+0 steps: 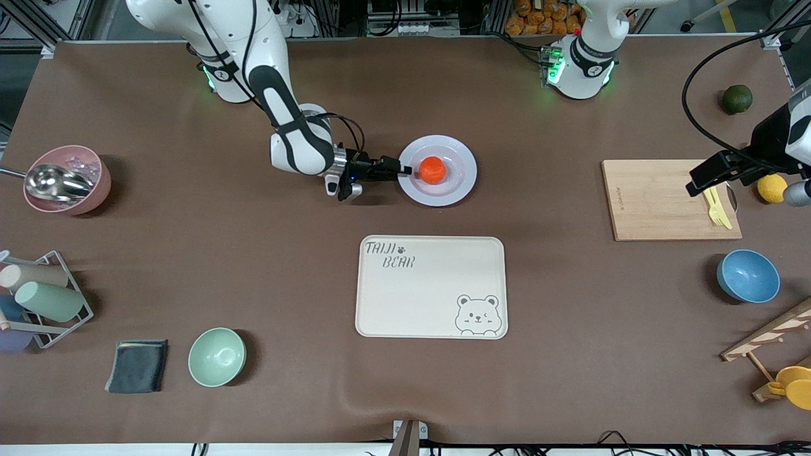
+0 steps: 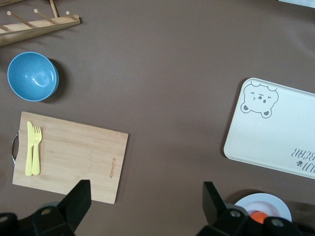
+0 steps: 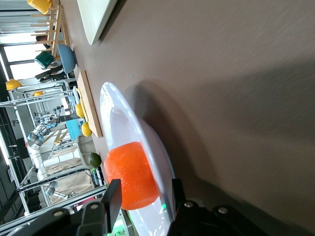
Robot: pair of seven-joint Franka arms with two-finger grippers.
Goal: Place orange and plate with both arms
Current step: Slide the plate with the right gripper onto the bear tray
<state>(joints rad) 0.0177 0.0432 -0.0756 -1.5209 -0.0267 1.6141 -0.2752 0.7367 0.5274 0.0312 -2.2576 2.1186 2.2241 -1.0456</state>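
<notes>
With the bear tray (image 1: 431, 288) nearer the camera and nothing between, the orange (image 1: 433, 170) sits on the plate (image 1: 459, 185), whose rim lies between the right gripper's (image 1: 405, 170) part-open fingers, while the left gripper (image 2: 146, 196) waits wide open, empty, over the cutting board (image 1: 659, 201).

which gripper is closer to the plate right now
Right. The right gripper is at the rim of the plate, one finger above it and one below, beside the orange. The left gripper waits, open, over the cutting board.
</notes>
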